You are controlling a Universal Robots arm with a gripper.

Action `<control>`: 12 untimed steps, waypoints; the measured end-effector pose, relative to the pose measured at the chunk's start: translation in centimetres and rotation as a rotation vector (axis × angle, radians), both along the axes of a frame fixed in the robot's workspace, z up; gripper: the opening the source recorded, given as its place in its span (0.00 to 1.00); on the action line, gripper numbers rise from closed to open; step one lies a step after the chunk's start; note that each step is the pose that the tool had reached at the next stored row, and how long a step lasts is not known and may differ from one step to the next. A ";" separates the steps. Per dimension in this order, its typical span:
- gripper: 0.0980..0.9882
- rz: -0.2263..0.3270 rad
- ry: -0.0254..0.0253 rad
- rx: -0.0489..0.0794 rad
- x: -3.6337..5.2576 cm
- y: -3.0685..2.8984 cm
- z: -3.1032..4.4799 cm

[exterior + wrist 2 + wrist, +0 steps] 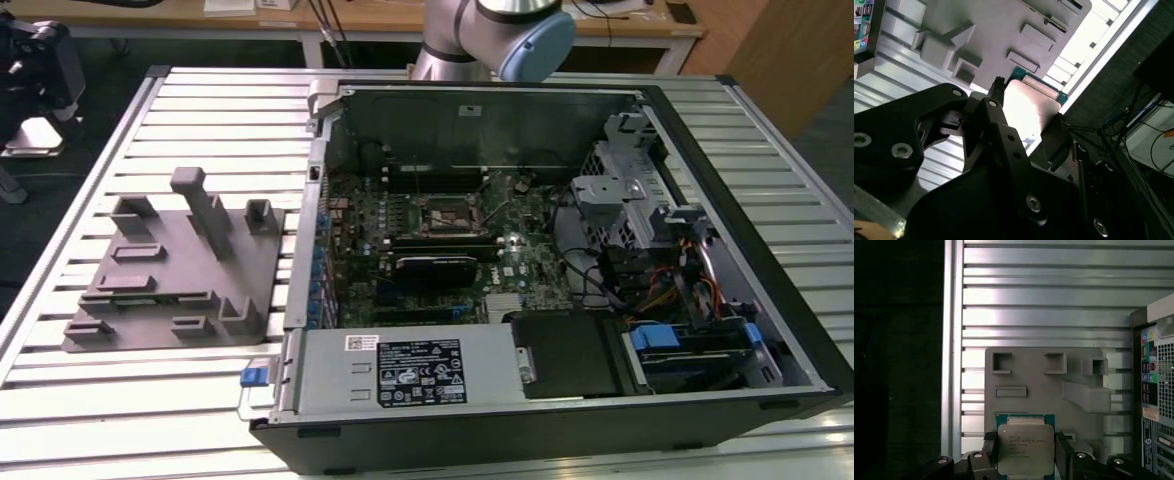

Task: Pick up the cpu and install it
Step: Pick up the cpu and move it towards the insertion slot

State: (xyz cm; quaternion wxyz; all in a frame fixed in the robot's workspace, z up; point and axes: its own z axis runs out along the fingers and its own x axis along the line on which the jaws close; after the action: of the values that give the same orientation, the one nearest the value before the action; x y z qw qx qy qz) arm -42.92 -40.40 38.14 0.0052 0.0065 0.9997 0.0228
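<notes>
A grey fixture block (pixel 160 290) lies beside an open computer case (pixel 534 125).

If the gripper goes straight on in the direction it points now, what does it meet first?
Probably the grey fixture: in the first wrist view it lies directly beyond the cpu held between the fingers. How far away it is cannot be judged.

Matt grey plastic fixture (pixel 1034 405); cpu (pixel 1025 450) top satin metal; table (pixel 1054 290) ribbed metal.
</notes>
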 end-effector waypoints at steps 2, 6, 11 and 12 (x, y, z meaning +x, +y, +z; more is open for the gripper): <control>0.50 0.000 0.0000 0.000 0.19 0.02 0.00; 0.50 0.000 0.0000 0.000 0.57 0.04 0.00; 0.50 0.000 0.0000 0.000 1.06 0.08 0.00; 0.50 0.000 0.0000 0.000 1.14 0.08 0.00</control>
State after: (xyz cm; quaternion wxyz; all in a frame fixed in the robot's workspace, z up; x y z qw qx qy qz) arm -41.78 -40.31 38.13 0.0052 0.0065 0.9997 0.0228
